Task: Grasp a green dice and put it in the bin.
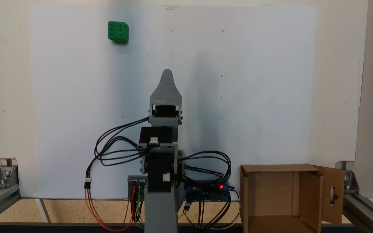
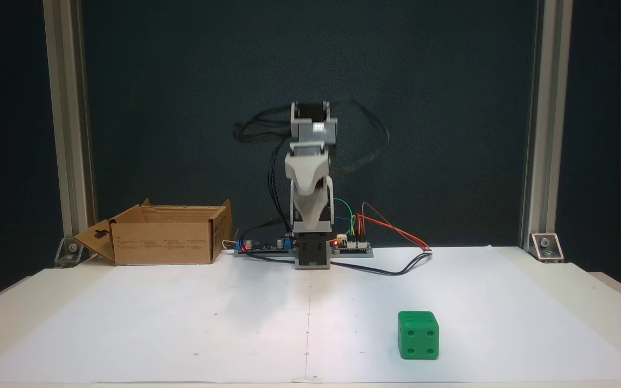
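The arm is sitting folded over its base, and the claw [image 1: 167, 75] is pointing out across the white paper sheet [image 1: 254, 97]. From above, one grey jaw is lying over the other, so I cannot tell whether the claw is wide or narrow.

The green dice [image 1: 118, 31] is sitting on the sheet well ahead of the claw's tip and off to its left in the view from above, nothing touching it. The front camera is catching it too [image 2: 418, 334], resting flat with a four-pip face toward the lens.

The cardboard box [image 1: 282, 197] is waiting well behind the claw, beside the arm's base, flaps open.

That dice is looking like a light, rigid plastic cube, probably slick, with rounded edges, so two opposite flat faces, squarely at mid-height, are seeming the safest hold.
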Action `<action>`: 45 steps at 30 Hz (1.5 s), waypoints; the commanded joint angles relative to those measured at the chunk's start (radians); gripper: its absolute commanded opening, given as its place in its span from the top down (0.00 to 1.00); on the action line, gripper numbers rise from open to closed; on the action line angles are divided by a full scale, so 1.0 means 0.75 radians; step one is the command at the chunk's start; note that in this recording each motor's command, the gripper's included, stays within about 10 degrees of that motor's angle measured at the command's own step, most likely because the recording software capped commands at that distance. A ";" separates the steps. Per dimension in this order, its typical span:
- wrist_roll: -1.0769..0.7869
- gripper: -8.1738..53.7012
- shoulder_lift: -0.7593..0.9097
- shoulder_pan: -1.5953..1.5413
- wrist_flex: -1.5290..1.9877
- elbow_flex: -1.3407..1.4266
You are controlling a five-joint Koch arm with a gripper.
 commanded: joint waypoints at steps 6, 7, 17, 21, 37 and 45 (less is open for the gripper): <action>0.123 0.18 -0.256 -0.078 0.575 -0.491; 0.129 0.18 -0.299 -0.084 0.593 -0.554; 0.205 0.18 -0.671 -0.247 0.802 -1.109; 0.241 0.18 -0.802 -0.305 0.888 -1.354; 0.532 0.18 -1.199 -0.466 0.976 -1.806; 0.728 0.18 -1.336 -0.532 0.976 -2.037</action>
